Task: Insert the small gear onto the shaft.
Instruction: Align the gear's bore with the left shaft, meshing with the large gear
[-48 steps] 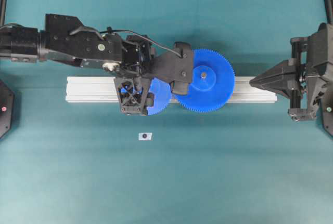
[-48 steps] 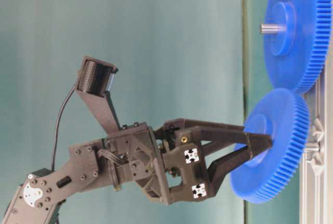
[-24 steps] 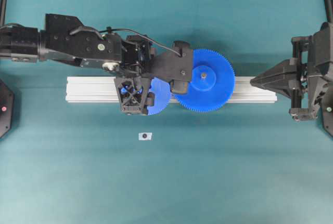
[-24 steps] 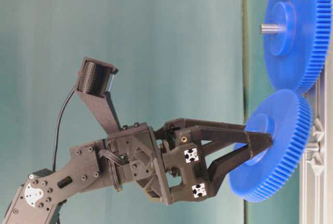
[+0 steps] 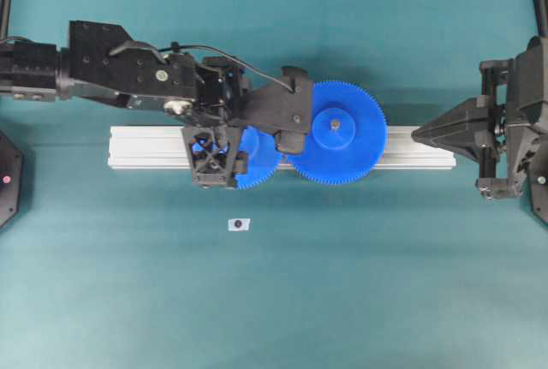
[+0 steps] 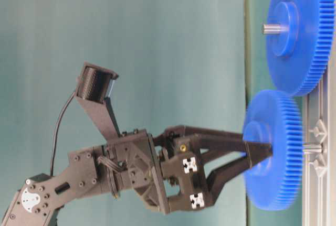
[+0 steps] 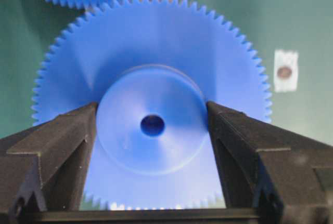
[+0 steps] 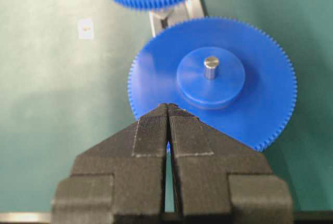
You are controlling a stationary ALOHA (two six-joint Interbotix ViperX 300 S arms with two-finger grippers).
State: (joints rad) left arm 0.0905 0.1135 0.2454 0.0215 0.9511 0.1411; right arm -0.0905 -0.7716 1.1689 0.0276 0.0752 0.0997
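My left gripper (image 7: pixel 152 125) is shut on the raised hub of the small gear (image 7: pixel 156 52), one finger on each side. The gear's dark centre hole faces the wrist camera. In the table-level view the small gear (image 6: pixel 273 150) stands flat-on to the rail, and the shaft (image 6: pixel 311 148) shows as a short grey pin just behind its back face. Whether the pin has entered the hole I cannot tell. From overhead the left arm covers much of the small gear (image 5: pixel 259 163). My right gripper (image 8: pixel 168 107) is shut and empty, parked off the rail's right end (image 5: pixel 417 135).
The wider blue gear (image 5: pixel 336 132) sits on its own pin on the aluminium rail (image 5: pixel 145 146), its teeth next to the small gear's. A tiny white tag (image 5: pixel 239 224) lies on the teal mat in front of the rail.
The small gear was tilted against the rail. It now stands parallel to it. The left arm shifted slightly left. The right arm has not moved.
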